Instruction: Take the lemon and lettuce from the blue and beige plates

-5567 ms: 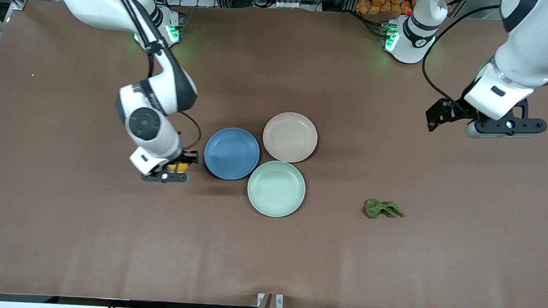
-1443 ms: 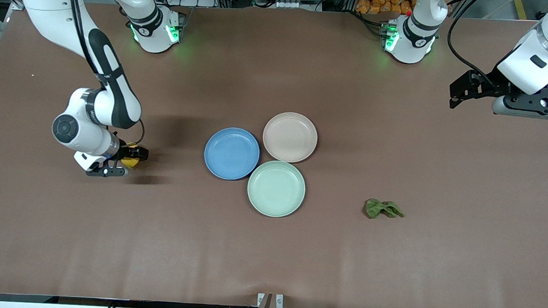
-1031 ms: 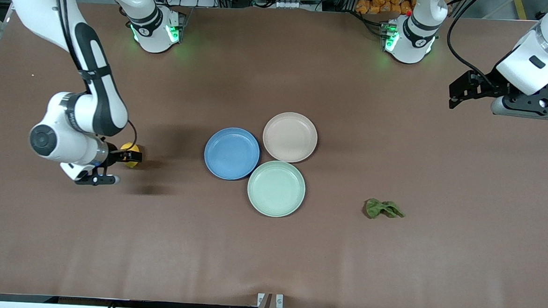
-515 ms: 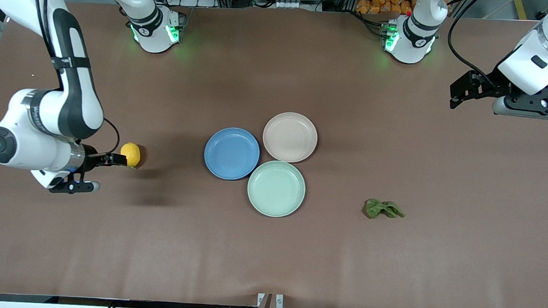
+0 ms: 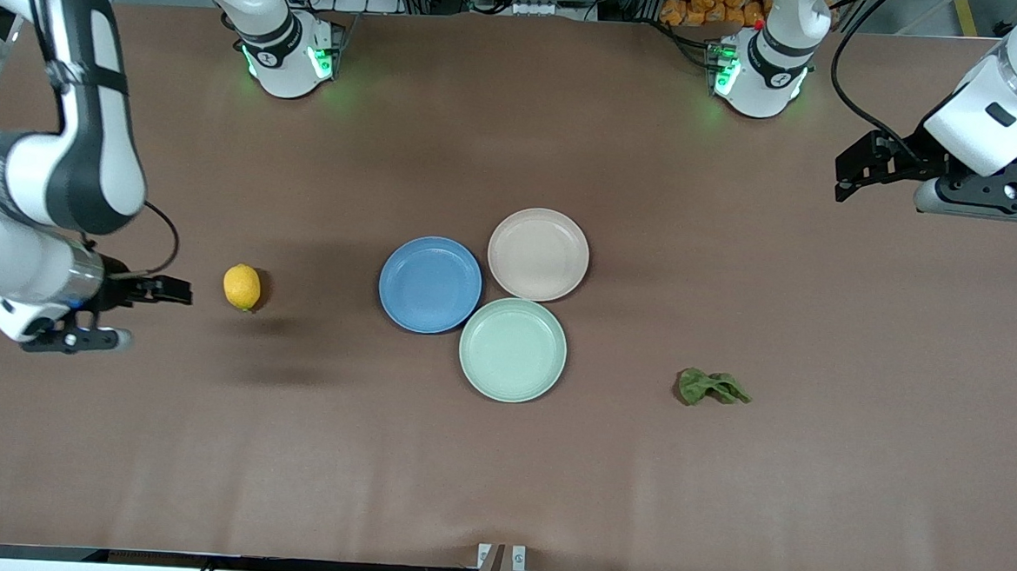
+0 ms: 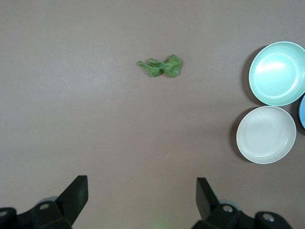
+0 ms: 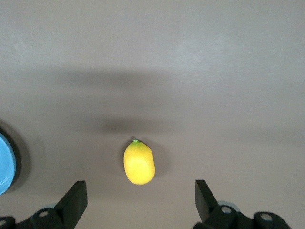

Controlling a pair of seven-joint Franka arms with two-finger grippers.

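Front view: lemon (image 5: 241, 286) lies on the bare table toward the right arm's end, well apart from the blue plate (image 5: 430, 284).
Lettuce (image 5: 712, 388): on the table toward the left arm's end, off the beige plate (image 5: 538, 254).
Right gripper (image 5: 163, 289): fingers wide apart, empty, near the lemon.
Left gripper (image 5: 863, 167): fingers spread wide, empty, waiting above the table.

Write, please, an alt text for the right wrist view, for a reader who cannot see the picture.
A yellow lemon lies alone on the brown table, with its shadow beside it. The right gripper hangs open above it, its two black fingers at the picture's edge, touching nothing. A sliver of the blue plate shows at one side.
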